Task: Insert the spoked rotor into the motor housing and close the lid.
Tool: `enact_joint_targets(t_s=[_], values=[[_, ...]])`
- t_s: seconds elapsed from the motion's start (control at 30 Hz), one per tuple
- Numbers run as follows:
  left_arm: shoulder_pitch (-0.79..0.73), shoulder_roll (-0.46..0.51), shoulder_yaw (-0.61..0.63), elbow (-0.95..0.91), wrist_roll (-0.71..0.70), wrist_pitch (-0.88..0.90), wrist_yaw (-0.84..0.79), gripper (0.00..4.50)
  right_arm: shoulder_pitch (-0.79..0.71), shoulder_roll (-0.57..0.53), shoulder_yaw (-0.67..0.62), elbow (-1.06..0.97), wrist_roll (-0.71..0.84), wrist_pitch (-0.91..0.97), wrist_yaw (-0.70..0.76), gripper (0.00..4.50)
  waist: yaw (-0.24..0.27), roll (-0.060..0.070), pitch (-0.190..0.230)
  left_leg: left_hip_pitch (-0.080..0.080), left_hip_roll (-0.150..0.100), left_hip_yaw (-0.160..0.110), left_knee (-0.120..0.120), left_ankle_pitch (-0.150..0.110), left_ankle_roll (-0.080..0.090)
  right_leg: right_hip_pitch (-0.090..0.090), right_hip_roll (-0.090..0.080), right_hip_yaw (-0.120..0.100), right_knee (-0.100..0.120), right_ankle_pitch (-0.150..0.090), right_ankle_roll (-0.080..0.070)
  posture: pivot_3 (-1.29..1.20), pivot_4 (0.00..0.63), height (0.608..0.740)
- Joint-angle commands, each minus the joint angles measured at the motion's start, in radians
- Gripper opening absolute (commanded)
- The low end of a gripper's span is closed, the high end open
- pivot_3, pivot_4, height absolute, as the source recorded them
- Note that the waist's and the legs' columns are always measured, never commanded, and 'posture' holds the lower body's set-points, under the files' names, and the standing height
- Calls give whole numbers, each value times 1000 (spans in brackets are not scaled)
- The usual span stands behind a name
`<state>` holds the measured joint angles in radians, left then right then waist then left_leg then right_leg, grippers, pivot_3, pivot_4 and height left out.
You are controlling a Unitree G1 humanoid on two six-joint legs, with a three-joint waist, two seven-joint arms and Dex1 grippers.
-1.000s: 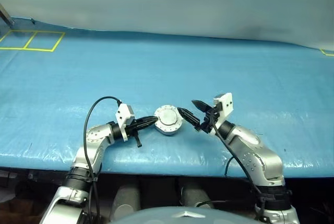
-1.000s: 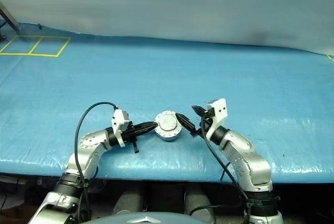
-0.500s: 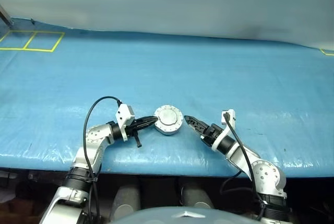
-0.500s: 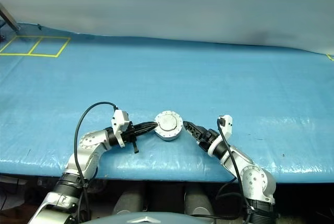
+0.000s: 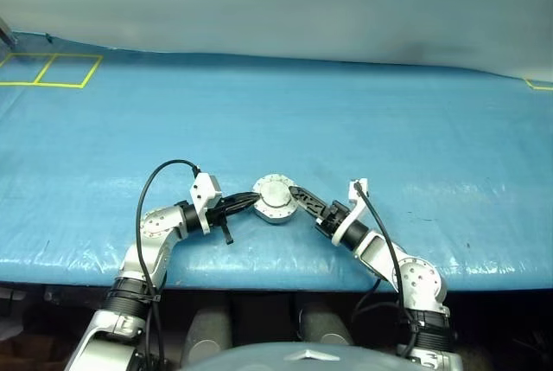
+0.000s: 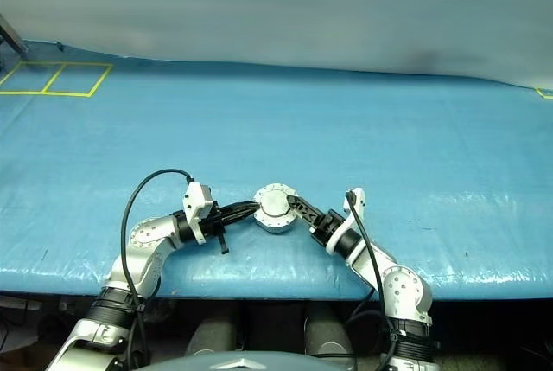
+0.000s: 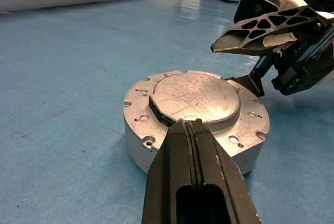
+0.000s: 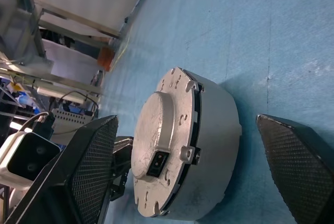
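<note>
The motor housing (image 5: 275, 201) sits near the front edge of the blue table, a round silver-grey puck with the lid (image 7: 195, 96) lying flat on top of it, raised boss up. The spoked rotor is hidden. My left gripper (image 5: 251, 202) is shut, its fingertips (image 7: 190, 125) against the housing's left rim. My right gripper (image 5: 298, 196) is open on the housing's right side. In the right wrist view the housing (image 8: 209, 145) lies between the two spread fingers (image 8: 88, 166). In the left wrist view one right finger (image 7: 266, 23) hangs above the lid, the other meets the rim.
Yellow tape squares (image 5: 47, 68) mark the table's far left corner, and a short yellow mark (image 5: 540, 86) shows at the far right. A black cable (image 5: 160, 176) loops over my left wrist. The table's front edge runs just below both arms.
My right arm has dropped and swung in toward the housing while its wrist rolled, so its open fingers now straddle the housing's right side. The left gripper and the housing have stayed put.
</note>
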<state>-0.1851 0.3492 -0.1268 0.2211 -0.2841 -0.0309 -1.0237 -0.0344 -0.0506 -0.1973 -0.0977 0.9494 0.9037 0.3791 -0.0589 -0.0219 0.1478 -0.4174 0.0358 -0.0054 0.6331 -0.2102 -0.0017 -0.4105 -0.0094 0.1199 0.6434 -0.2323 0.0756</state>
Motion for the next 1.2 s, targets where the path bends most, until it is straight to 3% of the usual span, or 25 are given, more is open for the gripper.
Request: enact_joint_targets(t_s=[0.03,0.2,0.37,0.43,0.8,1.0,1.17,1.2], values=[[8,-1,-15,-11,17,-4,6,0,8,15,18,28,9,20,-1,3851,-1,0,0,0,0,0,0,0,0,0,0,0,0,0,0,0,150,740],[10,-2,-16,-8,19,-8,10,0,4,10,25,27,5,27,5,2243,-3,1,0,0,0,0,0,0,0,0,0,0,0,0,0,0,150,740],[10,-4,-16,-7,20,-11,11,0,6,4,30,24,13,35,12,1827,-4,1,0,1,0,0,0,0,0,0,0,0,0,0,0,0,150,740],[10,-4,-16,-6,20,-11,12,0,5,0,33,23,12,37,13,1282,-7,1,0,1,0,0,0,0,0,0,0,0,0,0,0,0,150,740],[10,-7,-7,-9,11,-9,25,0,9,-17,53,16,-9,29,20,1215,-6,1,0,1,0,0,0,0,0,0,0,0,0,0,0,0,150,740],[5,-31,42,-57,-73,228,109,0,2,-3,31,3,12,16,6,1215,-6,1,0,1,0,0,0,0,0,0,0,0,0,0,0,0,150,740],[30,-29,80,-114,-150,272,62,0,-28,17,-11,-32,56,-6,-16,1215,-9,1,0,1,0,0,0,0,0,0,0,0,1,0,0,0,150,740],[32,-35,92,-119,-167,278,61,171,-33,21,-16,-40,64,-9,-23,1215,-10,2,0,0,0,0,0,0,0,0,0,0,1,0,0,0,150,740]])
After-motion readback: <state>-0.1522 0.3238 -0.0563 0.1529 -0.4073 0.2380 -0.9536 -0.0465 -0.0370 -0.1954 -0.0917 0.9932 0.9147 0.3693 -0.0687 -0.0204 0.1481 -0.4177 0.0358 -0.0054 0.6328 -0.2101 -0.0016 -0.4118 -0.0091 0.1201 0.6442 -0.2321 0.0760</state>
